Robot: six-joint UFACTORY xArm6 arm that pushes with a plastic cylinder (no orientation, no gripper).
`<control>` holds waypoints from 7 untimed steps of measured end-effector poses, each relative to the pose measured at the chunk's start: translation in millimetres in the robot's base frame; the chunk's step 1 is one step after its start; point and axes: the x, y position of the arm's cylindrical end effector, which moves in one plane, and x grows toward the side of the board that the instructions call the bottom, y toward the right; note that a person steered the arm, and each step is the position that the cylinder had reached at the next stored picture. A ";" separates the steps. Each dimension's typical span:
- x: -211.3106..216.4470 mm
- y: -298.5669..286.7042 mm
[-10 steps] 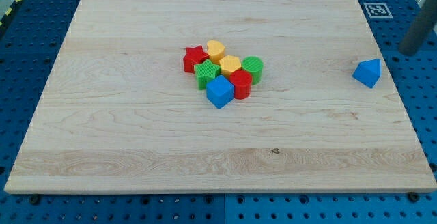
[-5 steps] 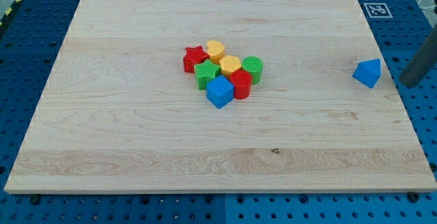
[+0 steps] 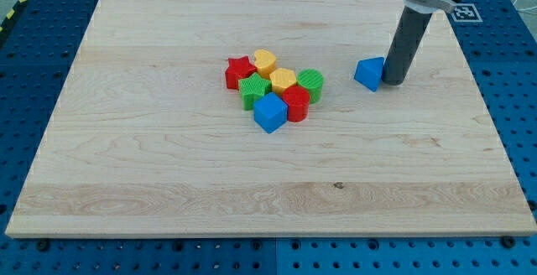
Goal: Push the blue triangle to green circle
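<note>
- Eight blocks are lying on a pale wooden board, which is resting on a blue pegboard surface.
- Blue triangle: a small, solid blue wedge with a peaked top, its upper face catching lighter blue and its lower face showing darker. It is sitting alone right of the board's centre, in the upper half, near but clearly apart from the cluster to the view's left.
- My tip: the dark rod is coming down from the view's top right and is standing against the triangle's right side, touching or all but touching it. It is carrying no pincer, so there is no opening to report and nothing is being held.
- Green circle: a ribbed green round block forming the right edge of the cluster, the cluster member nearest the triangle.
- Red star: sitting at the cluster's left edge.
- Two yellow blocks: the upper yellow block, a heart, and the lower yellow block, a hexagon.
- Green block: ribbed, lying below the star, shape unclear.
- Red block: pressing against the circle's lower left.
- Blue cube: sitting at the cluster's bottom, touching the red block.
</note>
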 end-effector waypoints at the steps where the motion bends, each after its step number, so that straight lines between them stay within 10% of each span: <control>1: -12.1 9.7; 7: -3.3 -74.4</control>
